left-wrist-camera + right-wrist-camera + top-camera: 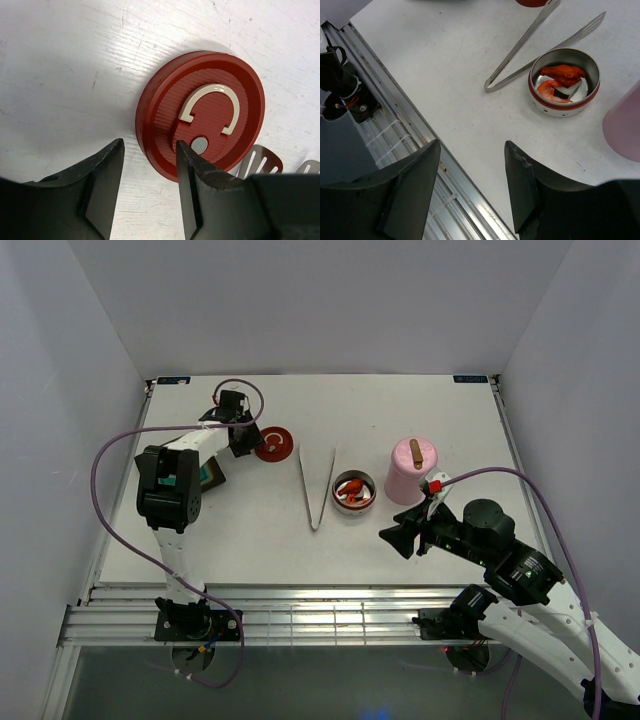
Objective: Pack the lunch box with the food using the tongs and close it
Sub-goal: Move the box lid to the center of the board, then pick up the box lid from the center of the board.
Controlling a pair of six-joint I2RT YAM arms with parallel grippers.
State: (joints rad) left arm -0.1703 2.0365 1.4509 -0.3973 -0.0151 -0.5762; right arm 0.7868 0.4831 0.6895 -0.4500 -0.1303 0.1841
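The lunch box (354, 491) is a round metal tin with a red band, standing open at mid-table with orange and red food (352, 488) inside. In the right wrist view the lunch box (564, 85) and the food (561, 75) show ahead. The tongs (318, 488) lie flat just left of it, their point toward me; the right wrist also sees the tongs (535, 47). The flat red lid (274, 443) with a white C-shaped handle (210, 102) lies farther left. My left gripper (149, 145) is open, its right finger over the lid's near rim. My right gripper (472, 145) hangs open high over the table, holding nothing.
A pink cup-like container (411, 470) with a brown piece on top stands right of the lunch box. A black tray (211, 475) sits partly hidden under my left arm. Metal rails (395, 125) run along the table's near edge.
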